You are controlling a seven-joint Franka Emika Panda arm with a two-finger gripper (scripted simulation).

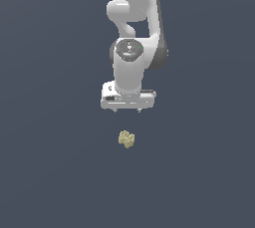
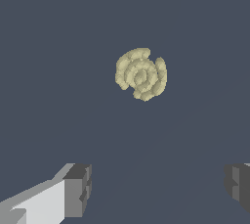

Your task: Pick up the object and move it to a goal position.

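The object (image 1: 127, 139) is a tiny pale yellow-beige knobbly block lying on the dark grey floor. In the wrist view it (image 2: 141, 74) looks round with ringed lumps. My white gripper (image 1: 128, 109) hangs above the floor, behind the object in the exterior view, and apart from it. Its jaws stand wide apart and hold nothing. In the wrist view the gripper (image 2: 158, 188) shows two dark grey fingertips (image 2: 78, 189) far apart, with the object lying outside the gap between them.
The white arm (image 1: 133, 33) rises behind the gripper to the exterior view's top edge. The dark grey floor (image 1: 50, 172) spreads flat on all sides.
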